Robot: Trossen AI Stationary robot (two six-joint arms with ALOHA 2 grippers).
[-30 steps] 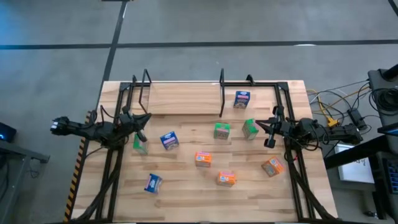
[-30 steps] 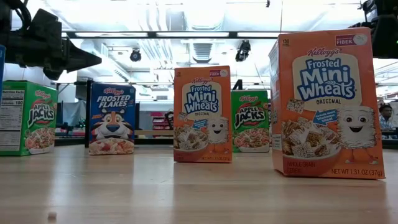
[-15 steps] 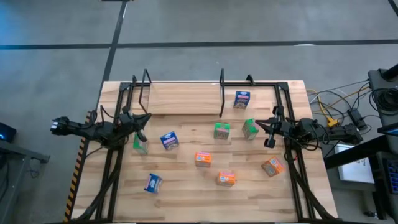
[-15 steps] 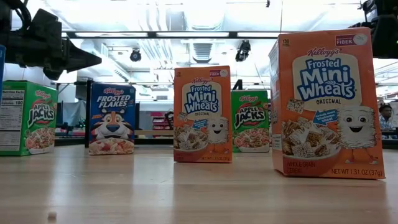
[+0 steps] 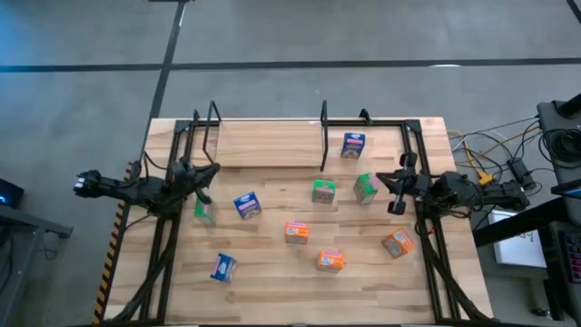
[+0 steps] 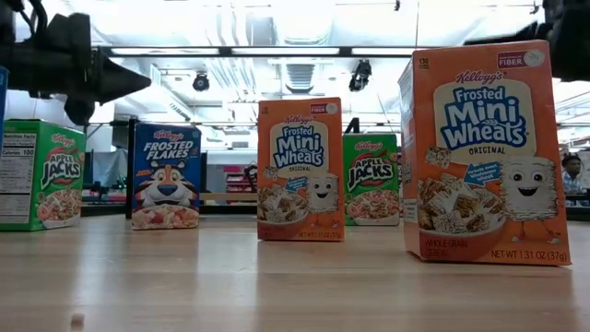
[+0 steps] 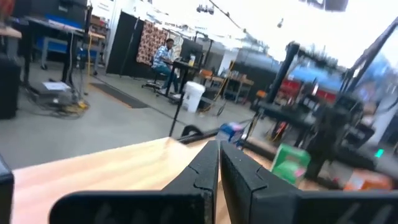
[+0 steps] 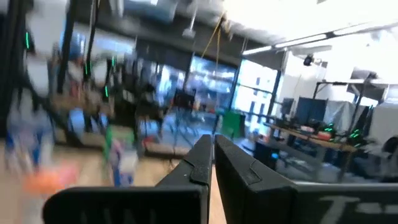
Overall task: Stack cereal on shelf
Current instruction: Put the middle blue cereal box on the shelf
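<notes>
Nine small cereal boxes stand on their bases across the table in the high view: green ones, blue ones and orange ones. The shelf, a light plank between black wire brackets, lies along the far edge. My left gripper hovers shut above the left green box. My right gripper hovers shut just right of a green box. Both wrist views show the fingers closed together.
Black arm-mount frames run along the table's left and right sides. Cables and equipment lie beyond the right edge. Bare wood lies along the near edge. A seated person is far off in the room.
My right arm has shifted slightly upward, and its wrist view is blurred by the movement. The boxes stand where they did.
</notes>
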